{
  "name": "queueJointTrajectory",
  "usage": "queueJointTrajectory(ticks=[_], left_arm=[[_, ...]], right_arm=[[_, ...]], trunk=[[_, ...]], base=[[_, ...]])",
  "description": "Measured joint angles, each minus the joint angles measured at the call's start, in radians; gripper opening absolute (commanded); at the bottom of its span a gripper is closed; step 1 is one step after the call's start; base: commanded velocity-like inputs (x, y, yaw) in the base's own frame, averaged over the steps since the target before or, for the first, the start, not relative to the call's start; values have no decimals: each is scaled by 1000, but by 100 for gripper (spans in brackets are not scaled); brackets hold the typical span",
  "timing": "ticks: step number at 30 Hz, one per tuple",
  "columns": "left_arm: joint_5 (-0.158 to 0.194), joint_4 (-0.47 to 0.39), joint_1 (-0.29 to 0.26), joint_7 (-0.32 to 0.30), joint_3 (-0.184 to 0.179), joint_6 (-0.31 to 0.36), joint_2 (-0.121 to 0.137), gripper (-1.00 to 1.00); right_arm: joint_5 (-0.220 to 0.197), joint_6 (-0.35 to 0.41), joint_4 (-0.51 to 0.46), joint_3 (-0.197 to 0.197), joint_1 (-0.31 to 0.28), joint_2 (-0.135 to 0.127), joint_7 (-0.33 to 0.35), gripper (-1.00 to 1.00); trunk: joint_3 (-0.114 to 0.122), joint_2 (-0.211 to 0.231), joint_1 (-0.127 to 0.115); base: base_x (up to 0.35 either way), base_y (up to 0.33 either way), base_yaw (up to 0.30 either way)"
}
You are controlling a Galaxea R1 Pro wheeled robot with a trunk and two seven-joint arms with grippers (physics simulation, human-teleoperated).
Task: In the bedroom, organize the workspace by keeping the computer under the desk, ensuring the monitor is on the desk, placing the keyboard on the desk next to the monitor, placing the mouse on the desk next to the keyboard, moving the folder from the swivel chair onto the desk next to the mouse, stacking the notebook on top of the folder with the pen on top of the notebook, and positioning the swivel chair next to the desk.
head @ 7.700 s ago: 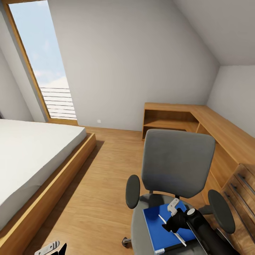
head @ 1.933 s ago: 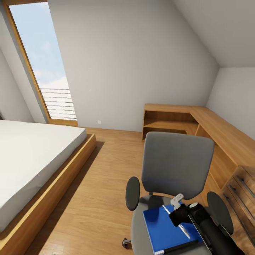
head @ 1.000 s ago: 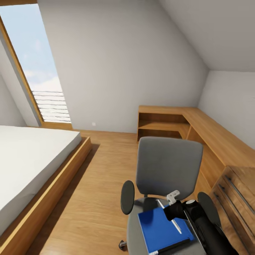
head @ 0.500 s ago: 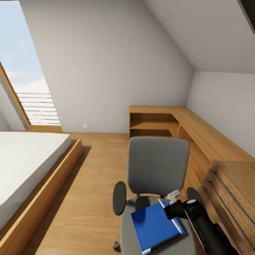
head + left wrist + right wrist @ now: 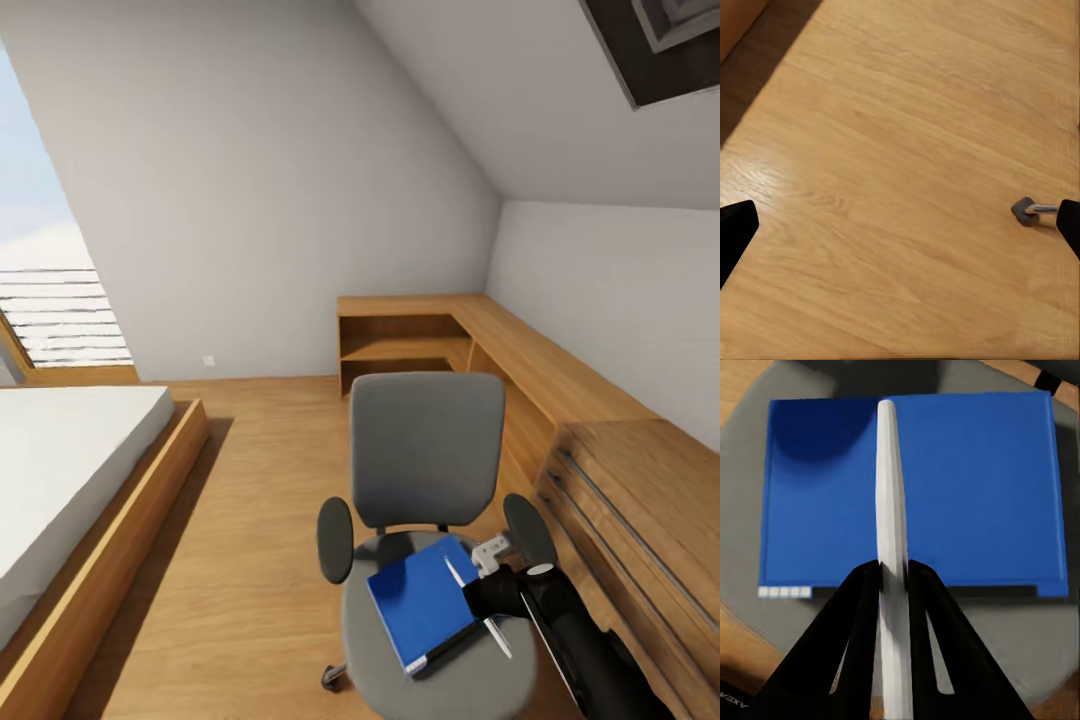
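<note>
Right gripper [image 5: 894, 577]: both dark fingers pinched tight on the pen [image 5: 891, 510] — the white stick juts forward between them, lifted clear above the chair seat.

Pen, from the head view: held aslant over the folder's [image 5: 420, 600] near corner, the right gripper [image 5: 487, 588] gripping it about mid-length.

Folder: bright blue, lying flat on the swivel chair [image 5: 425, 450] seat; a thin dark strip with pale binding dots peeks out along one edge — likely the notebook [image 5: 915, 592] beneath it.

Left gripper: two dark fingertips [image 5: 735, 229] show at opposite edges of the wrist picture, set wide apart over bare wooden floor [image 5: 907, 150], near a chair caster [image 5: 1024, 211]; holding nothing.

What has changed: over the past second the whole room has slid leftward in the head view — window shrinking, a wooden drawer chest [image 5: 640, 500] swinging in at right. The camera is turning, not the furniture; the pen stays clamped throughout.

What it means: pen secured, robot apparently swinging toward the desk. Folder and notebook are still on the chair, so the stack is yet to be built.
</note>
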Motion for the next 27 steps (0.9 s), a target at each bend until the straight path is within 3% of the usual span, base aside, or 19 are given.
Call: queueJointTrajectory(ticks=[8,18,27], left_arm=[[0,0,0,0,0,-1,0,100],[1,1,0,0,1,-2,1,100],[2,45,0,0,1,-3,1,100]], right_arm=[[0,0,1,0,0,0,0,-100],[-2,2,-1,-3,0,0,0,-100],[-42,11,-4,-25,0,0,-2,-100]], trunk=[[0,0,0],[0,0,0],[0,0,0]], base=[[-220,195,-254],[-47,39,-254],[-4,3,-254]])
